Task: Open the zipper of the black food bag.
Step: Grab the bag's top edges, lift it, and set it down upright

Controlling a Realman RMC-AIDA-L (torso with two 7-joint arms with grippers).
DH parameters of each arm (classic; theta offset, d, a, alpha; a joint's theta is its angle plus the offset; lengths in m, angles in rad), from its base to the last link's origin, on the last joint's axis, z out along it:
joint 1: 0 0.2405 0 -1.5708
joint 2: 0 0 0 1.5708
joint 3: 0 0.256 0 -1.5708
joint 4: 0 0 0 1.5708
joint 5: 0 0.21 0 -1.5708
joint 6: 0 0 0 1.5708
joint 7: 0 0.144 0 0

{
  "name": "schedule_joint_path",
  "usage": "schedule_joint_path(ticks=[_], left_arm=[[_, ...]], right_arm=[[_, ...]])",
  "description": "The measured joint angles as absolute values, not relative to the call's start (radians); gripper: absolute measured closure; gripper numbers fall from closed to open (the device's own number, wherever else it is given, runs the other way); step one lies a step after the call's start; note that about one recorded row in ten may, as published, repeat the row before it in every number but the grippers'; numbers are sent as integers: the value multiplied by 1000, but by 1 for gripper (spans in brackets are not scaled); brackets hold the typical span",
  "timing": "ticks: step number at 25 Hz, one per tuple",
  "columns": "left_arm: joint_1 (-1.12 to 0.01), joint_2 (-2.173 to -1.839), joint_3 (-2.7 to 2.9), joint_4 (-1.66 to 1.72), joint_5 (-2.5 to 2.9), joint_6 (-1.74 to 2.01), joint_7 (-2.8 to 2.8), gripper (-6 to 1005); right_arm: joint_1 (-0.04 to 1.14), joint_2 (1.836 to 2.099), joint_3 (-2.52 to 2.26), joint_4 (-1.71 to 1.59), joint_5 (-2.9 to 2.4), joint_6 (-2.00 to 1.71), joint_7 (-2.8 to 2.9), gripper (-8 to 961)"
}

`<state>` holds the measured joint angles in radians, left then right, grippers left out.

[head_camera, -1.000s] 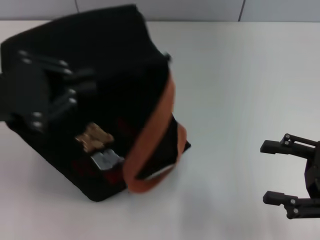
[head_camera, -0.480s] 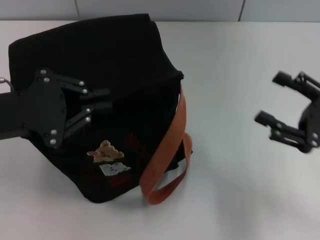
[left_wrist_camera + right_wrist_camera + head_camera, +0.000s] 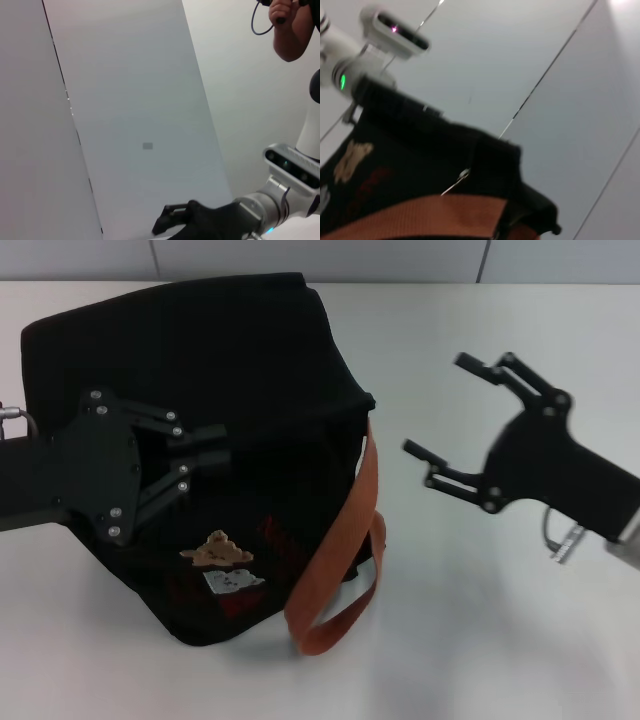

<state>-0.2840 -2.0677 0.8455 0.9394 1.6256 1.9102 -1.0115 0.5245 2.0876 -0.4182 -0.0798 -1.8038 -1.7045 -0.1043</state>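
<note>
The black food bag (image 3: 250,350) stands on the white table, left of centre, with its bear patches (image 3: 217,550) and red lettering facing me. An orange-brown strap (image 3: 345,540) hangs down its right side. My left gripper (image 3: 225,443) lies against the bag's front, its fingers drawn close together on the fabric. My right gripper (image 3: 435,403) hovers open to the right of the bag, a short way from its upper right corner. In the right wrist view, a small silver zipper pull (image 3: 463,174) shows on the bag (image 3: 410,160) above the strap (image 3: 425,215).
The white table (image 3: 480,620) stretches to the right of and in front of the bag. A grey panelled wall (image 3: 320,258) runs along the table's far edge. A person's arm (image 3: 292,30) shows in the left wrist view.
The right gripper has swung up and left from the table's right edge toward the bag's corner. The bag has turned and settled more upright, and the left gripper's fingers have stayed closed on it.
</note>
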Motion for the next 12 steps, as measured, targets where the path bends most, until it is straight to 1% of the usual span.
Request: schedule_joint_path(ticks=[3, 12], left_arm=[[-286, -2070, 846, 929, 1624, 1910, -1011, 897], [-291, -2069, 846, 902, 1623, 1911, -1011, 896]], right_arm=[[576, 2089, -418, 5, -1804, -1607, -256, 119], [622, 2092, -412, 100, -1804, -1547, -476, 126]])
